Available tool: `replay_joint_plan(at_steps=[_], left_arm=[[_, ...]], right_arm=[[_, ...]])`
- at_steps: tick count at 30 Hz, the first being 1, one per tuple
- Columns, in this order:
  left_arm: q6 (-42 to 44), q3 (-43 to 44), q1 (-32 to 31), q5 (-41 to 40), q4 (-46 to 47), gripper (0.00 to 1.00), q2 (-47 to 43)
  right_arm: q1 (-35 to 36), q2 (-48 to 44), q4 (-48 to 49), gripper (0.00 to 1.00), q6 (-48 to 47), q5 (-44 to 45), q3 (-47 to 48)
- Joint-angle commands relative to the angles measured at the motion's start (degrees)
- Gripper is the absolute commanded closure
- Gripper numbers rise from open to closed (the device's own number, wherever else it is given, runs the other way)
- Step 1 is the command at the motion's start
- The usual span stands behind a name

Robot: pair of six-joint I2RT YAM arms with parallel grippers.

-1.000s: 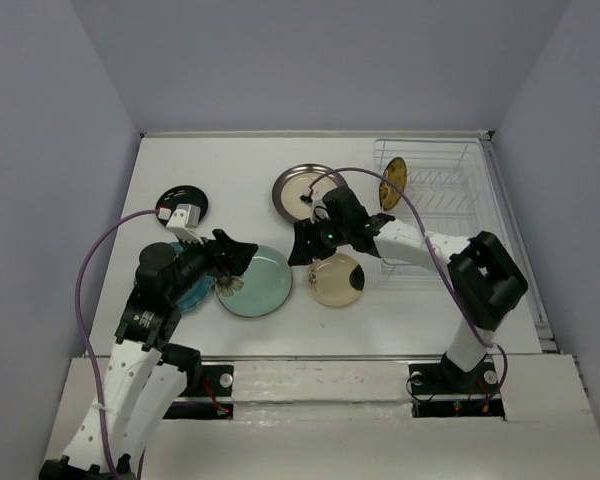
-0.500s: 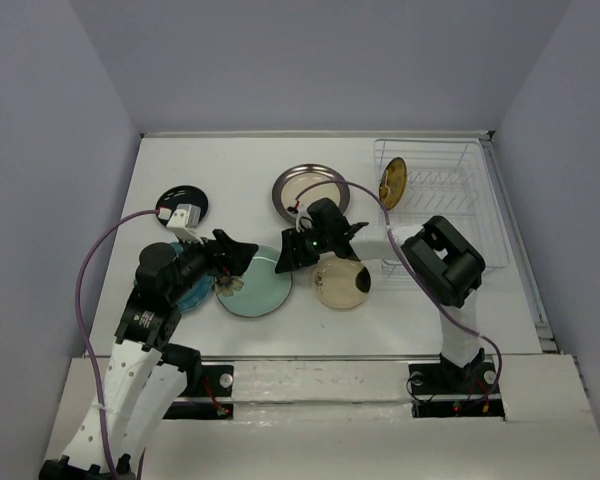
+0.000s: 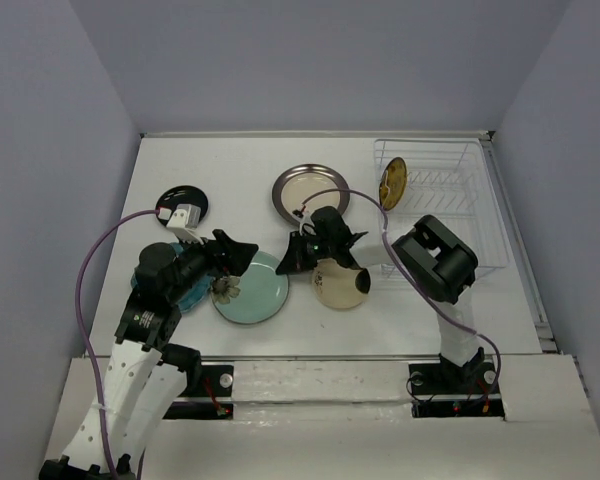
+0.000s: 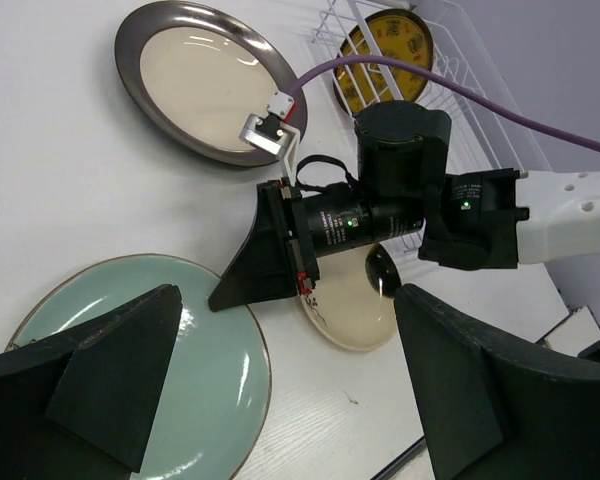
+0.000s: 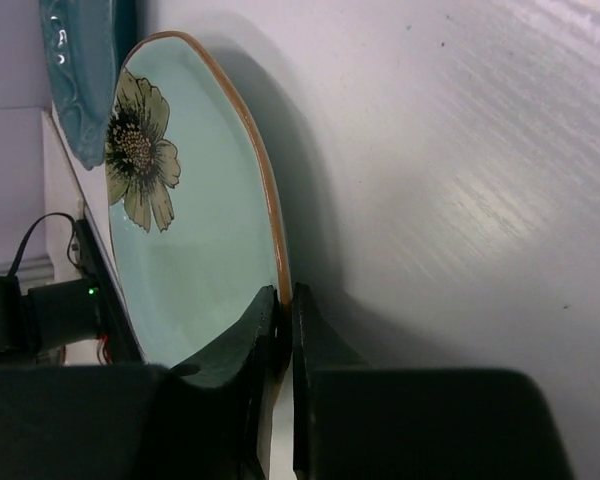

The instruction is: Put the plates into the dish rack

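My right gripper [image 3: 283,264] is shut on the orange-brown right rim of the pale teal flowered plate [image 5: 190,230], which lies at front centre [image 3: 252,298]. Just right of it lies the tan plate with a dark spot [image 3: 340,284]. My left gripper [image 3: 230,268] hovers open over the teal plate's left side, holding nothing. The dark teal scalloped plate [image 5: 80,80] lies mostly hidden under my left arm. The silver-rimmed cream plate [image 3: 308,190] and the small black plate [image 3: 183,200] lie further back. The amber patterned plate [image 3: 392,182] stands in the dish rack [image 3: 450,200].
The white wire rack fills the back right corner against the right wall. My right arm folds across the table between the rack and the tan plate. A purple cable [image 3: 355,172] arcs over the cream plate.
My right gripper moved left, away from the tan plate, and shut on the teal plate's rim. The teal plate shifted a little left. The left arm stayed put.
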Motion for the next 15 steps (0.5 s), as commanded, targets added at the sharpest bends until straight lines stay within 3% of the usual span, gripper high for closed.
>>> replay_joint_plan(at_steps=[1, 9, 15], left_arm=[[0.3, 0.8, 0.4, 0.8, 1.8, 0.01, -0.7], [0.3, 0.9, 0.5, 0.8, 1.8, 0.01, -1.0], [0.3, 0.8, 0.4, 0.8, 1.9, 0.01, -1.2]], right_arm=[[0.8, -3.1, 1.5, 0.93, -0.8, 5.1, -3.1], [0.8, -19.1, -3.6, 0.93, -3.7, 11.3, -3.6], [-3.3, -32.0, -6.9, 0.93, -2.4, 17.1, -1.5]])
